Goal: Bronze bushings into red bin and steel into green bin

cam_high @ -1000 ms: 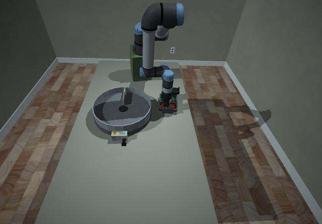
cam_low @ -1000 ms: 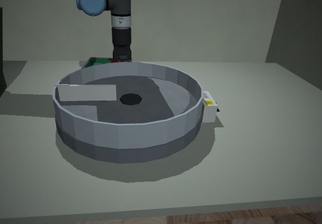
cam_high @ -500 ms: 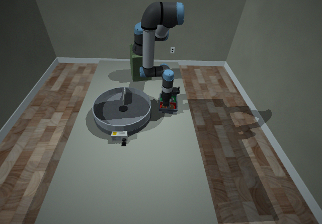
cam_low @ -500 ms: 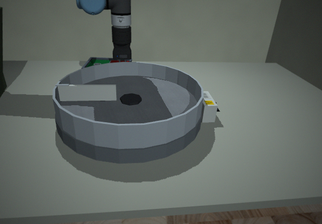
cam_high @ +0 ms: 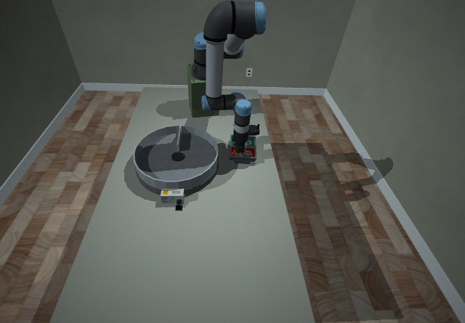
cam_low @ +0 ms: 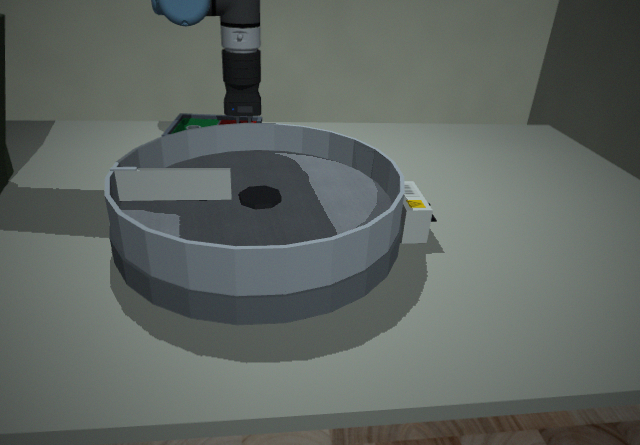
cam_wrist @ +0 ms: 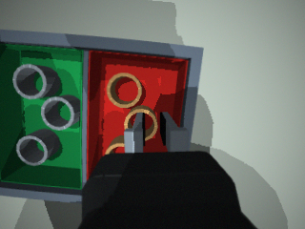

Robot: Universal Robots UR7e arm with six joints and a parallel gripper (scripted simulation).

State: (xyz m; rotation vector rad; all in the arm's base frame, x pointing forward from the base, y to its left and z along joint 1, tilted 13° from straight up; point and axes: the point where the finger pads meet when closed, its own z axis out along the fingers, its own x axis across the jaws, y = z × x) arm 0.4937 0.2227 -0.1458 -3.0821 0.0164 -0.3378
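My gripper (cam_wrist: 152, 122) (cam_high: 239, 152) is partly open over the red bin (cam_wrist: 164, 86) (cam_high: 243, 149), with nothing between its fingers. A bronze bushing (cam_wrist: 154, 125) stands just below, partly covered by the left finger. Another bronze bushing (cam_wrist: 110, 91) stands beyond it, and a third bronze bushing (cam_wrist: 114, 144) is partly hidden by the gripper body. In the green bin (cam_wrist: 52, 176) (cam_low: 204, 122) are three steel bushings: an upper one (cam_wrist: 26, 81), a middle one (cam_wrist: 50, 114) and a lower one (cam_wrist: 25, 149). No bushing shows on the turntable (cam_high: 198, 160) (cam_low: 310, 218). In the exterior view the fingertips are hidden.
The turntable has a high surrounding wall (cam_low: 279, 269) and an upright pale divider (cam_high: 179, 137) (cam_low: 175, 184). A white box (cam_high: 172, 195) (cam_low: 416, 223) and a small black device (cam_high: 179, 205) stand by its front. A grey divider (cam_wrist: 86, 119) separates the bins.
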